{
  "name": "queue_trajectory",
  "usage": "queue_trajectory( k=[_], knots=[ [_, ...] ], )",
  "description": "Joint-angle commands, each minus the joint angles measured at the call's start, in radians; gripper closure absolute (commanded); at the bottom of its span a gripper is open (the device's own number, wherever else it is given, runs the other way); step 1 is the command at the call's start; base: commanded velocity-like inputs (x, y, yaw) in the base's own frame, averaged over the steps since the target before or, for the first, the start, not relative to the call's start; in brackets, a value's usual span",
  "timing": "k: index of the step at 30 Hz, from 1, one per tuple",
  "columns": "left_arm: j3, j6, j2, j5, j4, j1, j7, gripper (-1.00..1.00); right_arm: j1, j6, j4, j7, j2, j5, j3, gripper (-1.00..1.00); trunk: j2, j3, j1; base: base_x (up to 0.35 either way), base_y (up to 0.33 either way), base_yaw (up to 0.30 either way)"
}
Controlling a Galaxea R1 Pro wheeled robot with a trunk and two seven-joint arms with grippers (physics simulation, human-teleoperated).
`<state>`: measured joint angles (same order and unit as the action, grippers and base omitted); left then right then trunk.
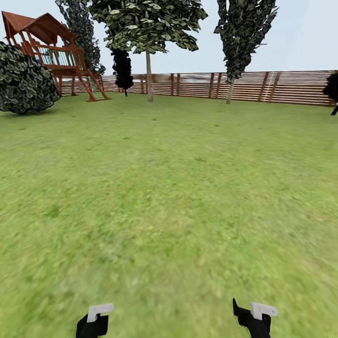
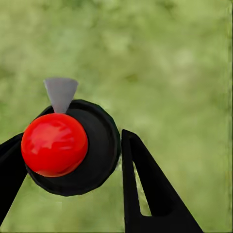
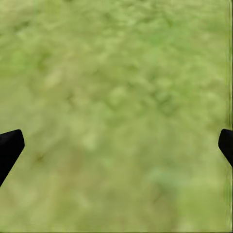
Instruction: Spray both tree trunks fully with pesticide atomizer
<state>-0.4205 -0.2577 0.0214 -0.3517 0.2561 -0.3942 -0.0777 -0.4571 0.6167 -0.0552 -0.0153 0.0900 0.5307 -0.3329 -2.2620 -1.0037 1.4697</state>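
In the left wrist view the pesticide atomizer (image 2: 73,155) is a black round body with a glossy red ball top and a grey cone nozzle. My left gripper (image 2: 73,141) is shut on it, a black finger (image 2: 150,189) on each side. Low in the head view are my left gripper (image 1: 94,324) and right gripper (image 1: 249,319), over grass. My right gripper (image 3: 116,145) is open with only lawn between its fingertips. Far across the garden lawn (image 1: 169,188) stand two trees, one pale trunk (image 1: 149,75) at centre-left and another trunk (image 1: 230,91) to its right.
A reddish-brown slat fence (image 1: 272,87) closes the far side. At the back left stand a wooden play tower (image 1: 56,56) and a round dark bush (image 1: 23,80). Another dark bush (image 1: 332,89) is at the right edge. Open grass stretches ahead.
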Motion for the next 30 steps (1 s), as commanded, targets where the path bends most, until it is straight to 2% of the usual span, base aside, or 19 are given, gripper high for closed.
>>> queue_trajectory(
  k=[1, 10, 20, 21, 22, 23, 24, 26, 27, 30],
  knots=[
    [0.000, 0.000, 0.000, 0.000, 0.000, 0.000, 0.000, 1.00, 0.000, 0.000, 0.000, 0.000, 0.000, 0.000, 0.000, -1.00, 0.000, 0.000, 0.000, 0.303, -0.108, -0.300],
    [0.000, 0.000, -0.001, 0.000, 0.001, 0.000, -0.001, 1.00, 0.000, 0.000, 0.000, 0.000, -0.001, 0.000, 0.000, -1.00, 0.000, 0.000, 0.000, 0.327, -0.028, -0.272],
    [-0.001, 0.000, -0.001, 0.002, 0.000, 0.000, -0.001, 1.00, 0.012, 0.005, 0.000, 0.001, -0.009, 0.000, -0.001, -1.00, 0.000, -0.008, 0.000, 0.317, 0.119, 0.201],
    [-0.001, 0.000, -0.001, 0.002, 0.000, 0.000, -0.001, 1.00, 0.024, 0.020, -0.001, 0.000, -0.010, 0.000, -0.001, -1.00, 0.000, -0.009, 0.000, 0.337, 0.007, 0.264],
    [-0.001, 0.001, -0.001, 0.002, 0.000, 0.000, -0.001, 1.00, 0.034, 0.074, 0.000, 0.000, -0.009, 0.000, -0.001, -1.00, 0.000, -0.009, 0.000, 0.338, 0.004, 0.265],
    [-0.001, 0.002, -0.001, 0.002, 0.000, 0.000, -0.001, 1.00, 0.048, 0.160, 0.001, 0.001, -0.009, -0.002, -0.001, -1.00, 0.000, -0.010, 0.000, 0.339, 0.002, 0.265],
    [-0.001, 0.002, -0.001, 0.002, 0.000, 0.000, -0.001, 1.00, 0.087, 0.301, 0.003, 0.003, -0.012, -0.005, -0.003, -1.00, 0.000, -0.011, 0.000, 0.339, 0.001, 0.265],
    [-0.001, 0.003, -0.002, 0.002, 0.000, 0.000, -0.001, 1.00, 0.117, 0.396, 0.005, 0.004, -0.027, -0.005, -0.003, -1.00, 0.000, -0.012, 0.000, 0.339, 0.000, 0.265],
    [-0.001, 0.003, -0.003, 0.002, 0.000, 0.000, -0.001, 1.00, 0.127, 0.426, 0.005, 0.005, -0.033, -0.005, -0.003, -1.00, 0.000, -0.013, 0.000, 0.341, 0.000, 0.256],
    [-0.001, 0.003, -0.002, 0.003, 0.000, 0.000, -0.001, 1.00, 0.132, 0.431, 0.006, 0.006, -0.036, -0.007, -0.003, -1.00, 0.000, -0.014, 0.000, 0.342, 0.000, 0.115]
  ],
)
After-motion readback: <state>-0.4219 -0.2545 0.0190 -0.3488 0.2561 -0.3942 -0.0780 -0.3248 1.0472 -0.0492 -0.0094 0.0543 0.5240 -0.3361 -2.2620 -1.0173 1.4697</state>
